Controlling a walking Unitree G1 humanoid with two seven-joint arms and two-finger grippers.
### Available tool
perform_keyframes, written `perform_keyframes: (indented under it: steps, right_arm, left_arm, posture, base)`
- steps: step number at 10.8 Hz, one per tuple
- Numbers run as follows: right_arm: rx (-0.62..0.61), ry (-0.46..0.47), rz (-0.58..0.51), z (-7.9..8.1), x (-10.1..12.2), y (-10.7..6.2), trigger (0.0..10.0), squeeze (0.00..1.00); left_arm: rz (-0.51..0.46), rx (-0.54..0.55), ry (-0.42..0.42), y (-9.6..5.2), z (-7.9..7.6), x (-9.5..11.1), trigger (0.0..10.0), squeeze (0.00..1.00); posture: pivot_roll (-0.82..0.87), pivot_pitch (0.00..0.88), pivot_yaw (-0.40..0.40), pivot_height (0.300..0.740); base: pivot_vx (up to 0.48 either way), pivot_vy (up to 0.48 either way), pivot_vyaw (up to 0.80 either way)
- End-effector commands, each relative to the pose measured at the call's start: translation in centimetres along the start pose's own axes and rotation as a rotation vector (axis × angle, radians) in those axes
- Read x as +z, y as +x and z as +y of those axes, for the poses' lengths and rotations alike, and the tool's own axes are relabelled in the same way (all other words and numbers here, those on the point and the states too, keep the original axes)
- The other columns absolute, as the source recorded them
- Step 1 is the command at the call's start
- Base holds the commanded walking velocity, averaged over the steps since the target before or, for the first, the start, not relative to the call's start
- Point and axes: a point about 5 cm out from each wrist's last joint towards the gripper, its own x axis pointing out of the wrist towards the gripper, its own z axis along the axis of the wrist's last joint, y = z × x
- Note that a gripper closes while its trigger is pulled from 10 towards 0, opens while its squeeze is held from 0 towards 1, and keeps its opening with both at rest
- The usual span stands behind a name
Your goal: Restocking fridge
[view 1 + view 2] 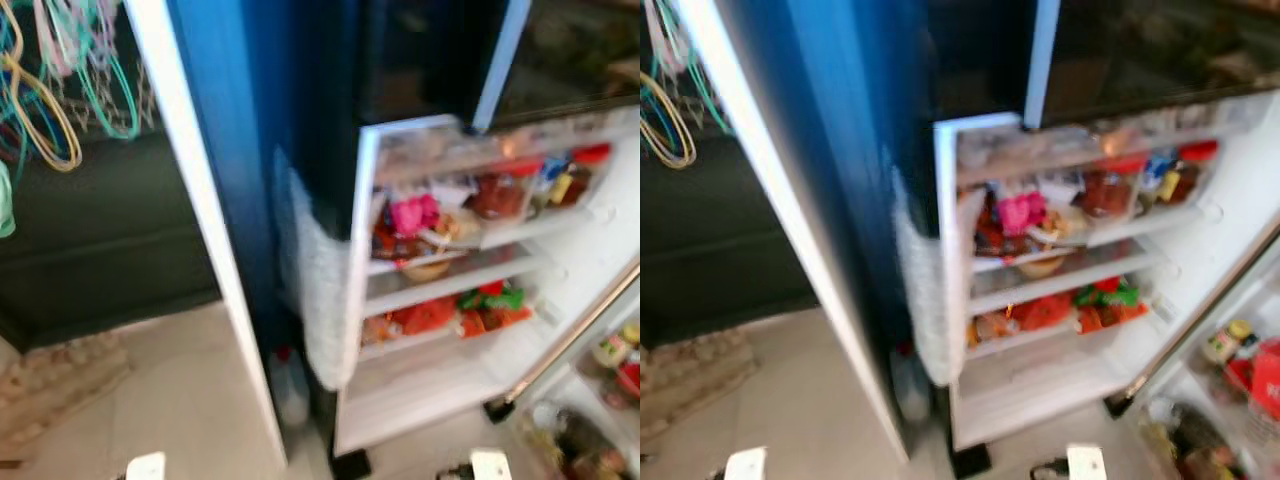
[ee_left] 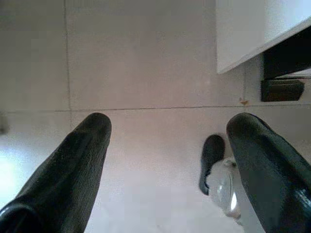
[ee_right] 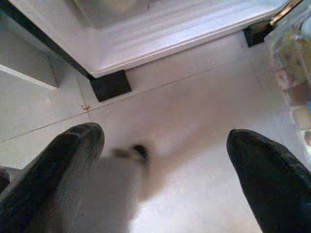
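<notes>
1. Hanging low over the tiled floor (image 3: 194, 145), your right pincer (image 3: 165, 179) has its fingers spread apart and carries nothing; your left pincer (image 2: 167, 165) is likewise apart and empty, near a bottle (image 2: 224, 189) on the floor.
2. You face the open fridge (image 1: 420, 390), its shelves holding a pink packet (image 1: 413, 213), jars (image 1: 500, 195) and red and green packets (image 1: 480, 308); its door rack (image 1: 1230, 370) is at your right.
3. You appear to be between items: nothing is held, so next comes fetching stock, then reaching for the bare lowest shelf (image 1: 430, 375).
</notes>
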Motion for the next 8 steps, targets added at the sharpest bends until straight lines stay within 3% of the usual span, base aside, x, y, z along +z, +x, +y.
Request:
perform_keyframes:
  steps: [1, 4, 7, 8]
  right_arm:
    - [-0.010, -0.002, 0.011, -0.38, -0.32, -0.13, 10.0, 0.00]
    - [-0.008, -0.005, 0.013, -0.33, -0.42, -0.14, 10.0, 0.00]
    - [-0.009, 0.001, 0.013, -0.32, -0.40, -0.13, 10.0, 0.00]
    - [-0.006, 0.001, 0.022, -0.33, -0.45, -0.13, 10.0, 0.00]
  left_arm:
    - [0.020, -0.006, 0.007, -0.05, -0.22, -0.49, 10.0, 0.00]
    - [0.021, -0.035, 0.056, -0.06, -0.57, -0.62, 10.0, 0.00]
    - [0.018, -0.032, 0.040, -0.06, -0.59, -0.62, 10.0, 0.00]
    - [0.023, -0.031, 0.046, -0.06, -0.59, -0.67, 10.0, 0.00]
  posture:
    - [-0.05, 0.000, 0.047, 0.740]
    - [-0.06, 0.000, 0.053, 0.740]
    - [-0.05, 0.000, 0.048, 0.740]
    - [-0.05, 0.002, 0.048, 0.740]
  base:
    - [0.000, 0.289, 0.00]
    - [0.000, 0.089, 0.00]
    - [0.000, 0.000, 0.00]
    - [0.000, 0.000, -0.77]
